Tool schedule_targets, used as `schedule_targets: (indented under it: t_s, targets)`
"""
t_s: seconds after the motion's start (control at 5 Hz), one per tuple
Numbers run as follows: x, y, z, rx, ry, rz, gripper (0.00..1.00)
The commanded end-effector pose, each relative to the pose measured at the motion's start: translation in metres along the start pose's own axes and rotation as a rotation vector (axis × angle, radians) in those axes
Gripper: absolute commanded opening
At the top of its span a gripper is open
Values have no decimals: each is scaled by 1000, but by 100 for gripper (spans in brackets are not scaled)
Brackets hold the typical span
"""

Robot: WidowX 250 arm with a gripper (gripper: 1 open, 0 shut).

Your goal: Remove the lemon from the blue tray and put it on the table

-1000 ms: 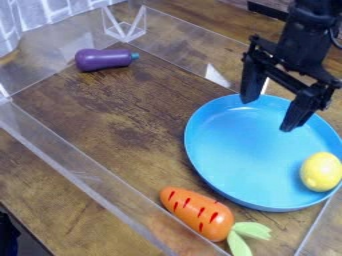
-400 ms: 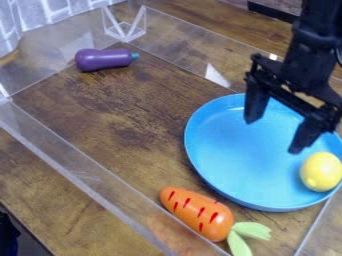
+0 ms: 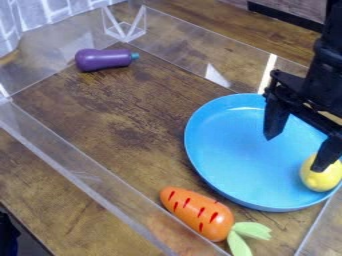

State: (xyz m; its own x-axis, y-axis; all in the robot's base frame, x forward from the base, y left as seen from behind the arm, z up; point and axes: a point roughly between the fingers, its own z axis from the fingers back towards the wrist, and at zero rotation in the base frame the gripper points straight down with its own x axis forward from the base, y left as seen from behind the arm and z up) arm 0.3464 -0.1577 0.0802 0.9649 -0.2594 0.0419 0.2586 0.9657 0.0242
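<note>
**Nearly over the lemon, jaws wide**

Right now I have the gripper (image 3: 305,140) pointing straight down above the right side of the blue tray (image 3: 227,150), its jaws spread wide and holding nothing. The lemon (image 3: 321,176) sits inside the tray against its right rim, near the right edge of the table (image 3: 120,110). One finger (image 3: 327,153) hangs in front of the lemon's top; the other stands over bare tray to the lemon's left. So the lemon lies just right of and below the gripper's centre, and I judge I need a small shift toward that rim before descending. The fruit looks nearly round, so jaw angle matters little.
</note>
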Motion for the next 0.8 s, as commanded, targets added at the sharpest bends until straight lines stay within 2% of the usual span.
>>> schedule_targets:
  t_s: [0.0, 0.2, 0.6]
  targets:
    - [1, -9, 15, -10, -46, -11, 100]
    - [0, -13, 13, -15, -44, -8, 100]
    - [20, -21, -20, -16, -41, 134, 100]
